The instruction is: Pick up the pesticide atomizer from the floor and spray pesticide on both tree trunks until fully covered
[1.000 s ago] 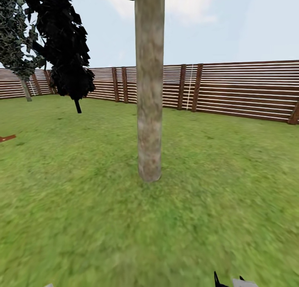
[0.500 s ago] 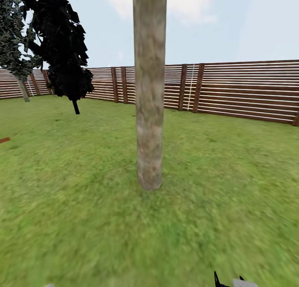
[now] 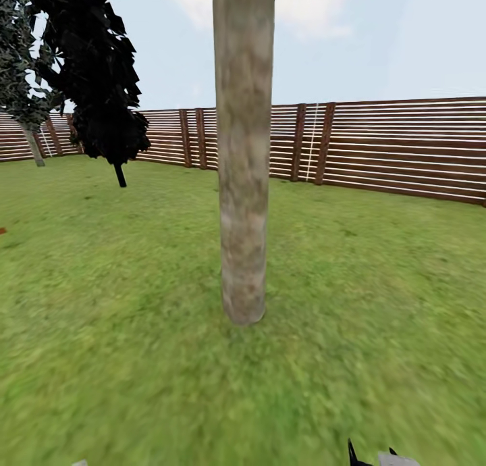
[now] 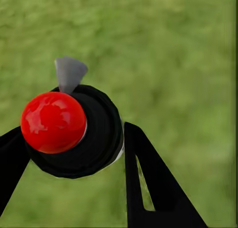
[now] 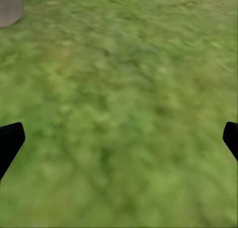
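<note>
Grass lawn (image 3: pixel 378 283) lies open around the tree trunk (image 3: pixel 243 182), fence (image 3: pixel 405 145) far behind. Left gripper (image 4: pixel 69 153) pinches the atomizer (image 4: pixel 74 129) (red-capped) between its fingers; right gripper (image 5: pixel 119 139) is spread wide.

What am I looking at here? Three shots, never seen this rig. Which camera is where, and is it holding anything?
These are simulator renders from a wheeled robot with two arms, standing on a green grass lawn.

The head view looks forward from the robot's head. A thick grey-beige bark tree trunk stands straight ahead, a brown slatted wooden fence runs behind it, and a thin-stemmed black-leaved tree stands off to the left.

The left wrist view looks along the left pincer. Its two black fingers are closed around a black round spray bottle top with a red ball cap and a small grey nozzle, seen from above.

The right wrist view looks along the right pincer. Its fingertips sit wide apart at the picture's edges with nothing between them, just grass, and the trunk's base in one corner.
</note>
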